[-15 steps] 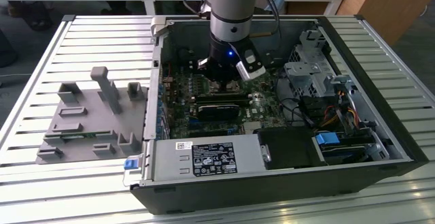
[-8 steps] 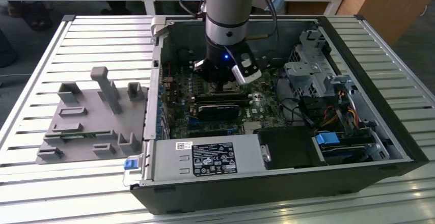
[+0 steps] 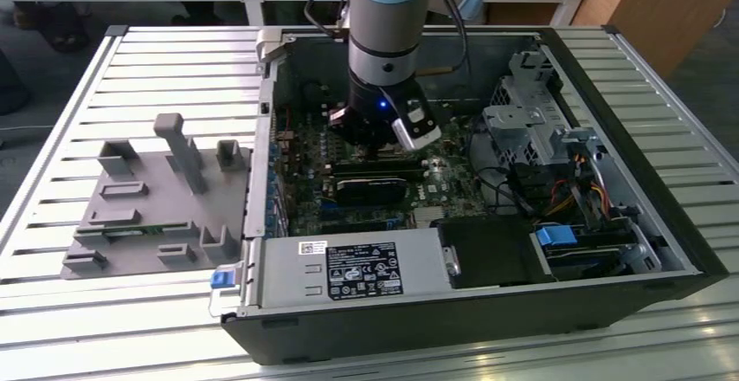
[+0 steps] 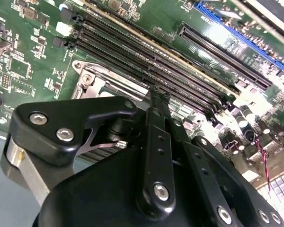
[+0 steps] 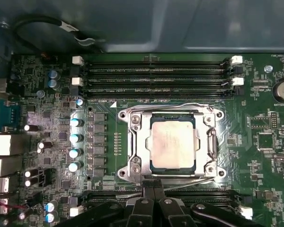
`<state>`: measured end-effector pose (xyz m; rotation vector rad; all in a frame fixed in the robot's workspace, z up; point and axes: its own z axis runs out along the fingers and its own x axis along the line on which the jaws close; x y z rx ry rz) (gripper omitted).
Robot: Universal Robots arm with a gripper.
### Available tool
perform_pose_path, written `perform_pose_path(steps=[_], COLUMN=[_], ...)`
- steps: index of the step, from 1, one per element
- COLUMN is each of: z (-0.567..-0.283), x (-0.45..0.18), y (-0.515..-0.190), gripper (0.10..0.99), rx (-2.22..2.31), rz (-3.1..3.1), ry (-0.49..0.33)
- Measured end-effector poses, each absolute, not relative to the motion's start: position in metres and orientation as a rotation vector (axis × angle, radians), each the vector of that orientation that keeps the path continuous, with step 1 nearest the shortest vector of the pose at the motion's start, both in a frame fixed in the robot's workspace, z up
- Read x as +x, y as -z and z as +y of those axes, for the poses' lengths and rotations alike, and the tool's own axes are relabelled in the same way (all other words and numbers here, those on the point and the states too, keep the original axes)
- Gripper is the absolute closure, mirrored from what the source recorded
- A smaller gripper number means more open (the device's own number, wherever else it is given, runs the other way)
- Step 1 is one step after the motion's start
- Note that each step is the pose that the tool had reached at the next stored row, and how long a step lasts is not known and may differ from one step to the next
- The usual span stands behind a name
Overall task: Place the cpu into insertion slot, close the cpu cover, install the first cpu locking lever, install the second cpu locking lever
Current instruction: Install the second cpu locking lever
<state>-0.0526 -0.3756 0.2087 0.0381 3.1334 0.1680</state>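
While gripper (image 5: 154,187) hovers, cpu (image 5: 173,142) seated, cover (image 5: 132,137) shut.

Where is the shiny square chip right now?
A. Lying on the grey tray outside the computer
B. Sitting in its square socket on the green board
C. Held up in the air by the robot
B: in the first wrist view the chip lies flat in the socket with the metal frame around it, on the green board.

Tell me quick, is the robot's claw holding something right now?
Gripper: closed with nothing in it, its tips pressed together at the edge of the cpu cover, which lies shut over the cpu.
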Motion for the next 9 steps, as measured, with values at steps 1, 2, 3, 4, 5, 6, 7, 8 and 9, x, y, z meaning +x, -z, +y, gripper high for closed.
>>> perform_pose_path(steps=[1, 2, 3, 4, 5, 6, 7, 8, 9], z=[-0.3759, -0.3767, -0.3777, -0.379, -0.3804, -0.3819, -0.3834, -0.3846, -0.3858], x=[-0.0527, -0.0529, -0.0533, -0.0539, -0.0545, -0.0551, -0.0558, -0.0568, -0.0582], y=[-0.2082, -0.2081, -0.2079, -0.208, -0.2079, -0.208, -0.208, -0.2079, -0.2079], gripper=[0.98, 0.98, 0.98, 0.98, 0.98, 0.98, 0.98, 0.98, 0.98], rx=[0.038, 0.038, 0.038, 0.038, 0.038, 0.038, 0.038, 0.038, 0.038], rz=[3.133, 3.133, 3.132, 3.132, 3.131, 3.131, 3.13, 3.129, 3.129], ry=[-0.171, -0.179, -0.189, -0.198, -0.207, -0.217, -0.227, -0.238, -0.249])
